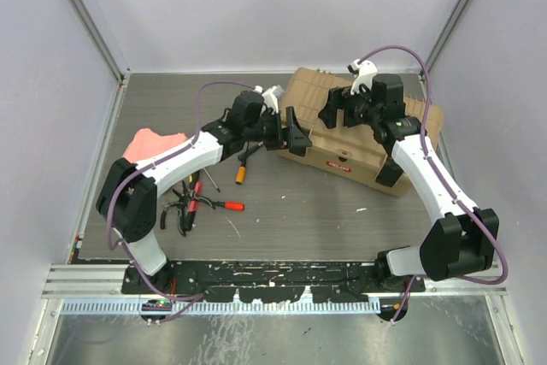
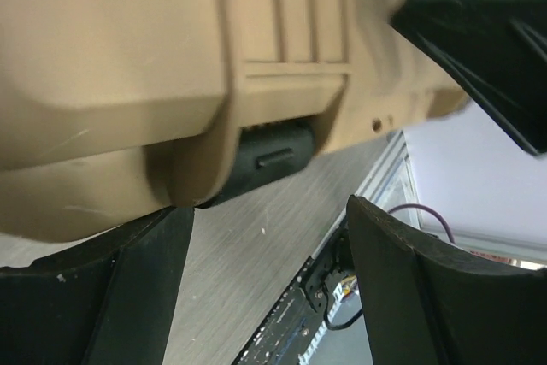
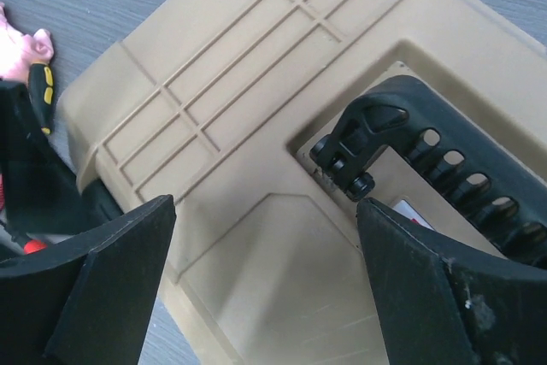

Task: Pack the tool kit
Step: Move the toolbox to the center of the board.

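Note:
The tan ribbed case (image 1: pixel 363 158) lies shut at the back right of the table, its red label (image 1: pixel 341 168) on the front face. My left gripper (image 1: pixel 295 137) is open at the case's left end. In the left wrist view the case (image 2: pixel 111 66) and a black latch (image 2: pixel 272 156) hang just above its spread fingers (image 2: pixel 427 297), with nothing between them. My right gripper (image 1: pixel 335 110) hovers open over the lid (image 3: pixel 256 108), next to the black carry handle (image 3: pixel 427 151). An orange-handled screwdriver (image 1: pixel 241 175), a red-handled one (image 1: pixel 227 205) and pliers (image 1: pixel 181 211) lie loose to the left.
A pink folded cloth (image 1: pixel 152 144) lies at the left, behind the loose tools. A yellow-and-black handle (image 3: pixel 41 96) shows beside the case in the right wrist view. Grey walls close in the table on three sides. The black mounting rail (image 1: pixel 256 279) runs along the near edge.

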